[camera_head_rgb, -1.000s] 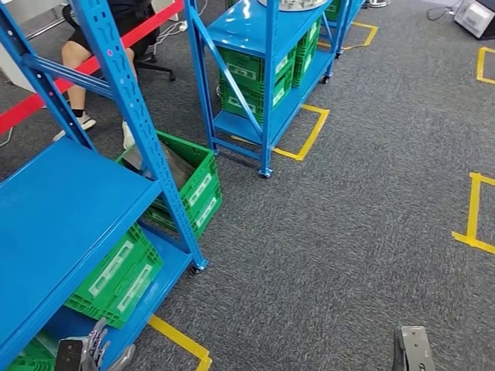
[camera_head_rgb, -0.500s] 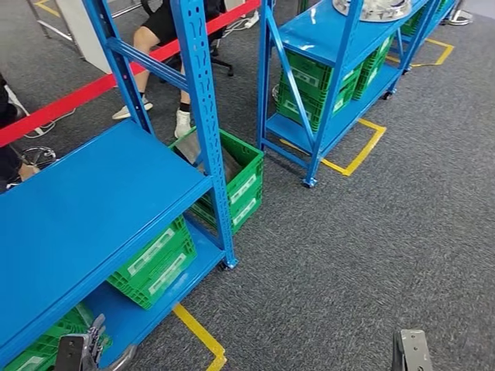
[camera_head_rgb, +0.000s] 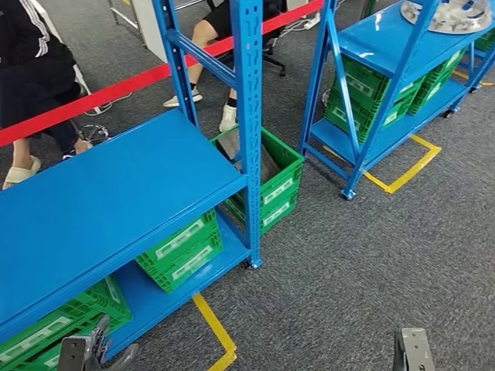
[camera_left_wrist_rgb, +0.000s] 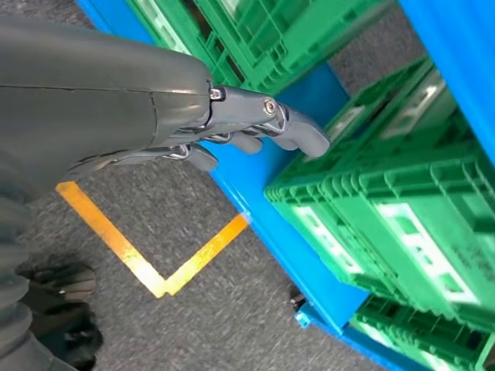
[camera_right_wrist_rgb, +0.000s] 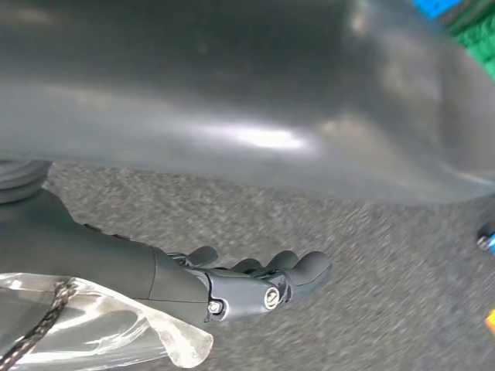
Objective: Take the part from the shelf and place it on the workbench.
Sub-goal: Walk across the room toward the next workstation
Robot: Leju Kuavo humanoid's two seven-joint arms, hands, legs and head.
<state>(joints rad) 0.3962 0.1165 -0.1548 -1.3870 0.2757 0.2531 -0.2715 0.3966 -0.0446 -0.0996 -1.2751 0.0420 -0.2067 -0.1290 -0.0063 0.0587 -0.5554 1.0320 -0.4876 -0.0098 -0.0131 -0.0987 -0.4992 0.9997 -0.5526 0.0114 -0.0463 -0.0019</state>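
As both hands hang empty, the task looks barely begun. The near blue shelf (camera_head_rgb: 117, 185) is bare on top; the silver part (camera_head_rgb: 449, 14) lies on the far shelf (camera_head_rgb: 391, 46). Left hand (camera_left_wrist_rgb: 233, 131) and right hand (camera_right_wrist_rgb: 250, 282) have loosely extended fingers, holding nothing.

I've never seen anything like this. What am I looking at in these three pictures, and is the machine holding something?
This is a walking robot with two arms. The wide picture comes from a camera in its head, looking down at a blue shelf with green crates beneath it, and a second blue rack carrying a shiny metal part. People sit behind a red barrier tape. The other two pictures come from cameras at its wrists. One shows the left hand hanging beside the crates, fingers loose, holding nothing. The other shows the right hand above grey carpet, also empty.
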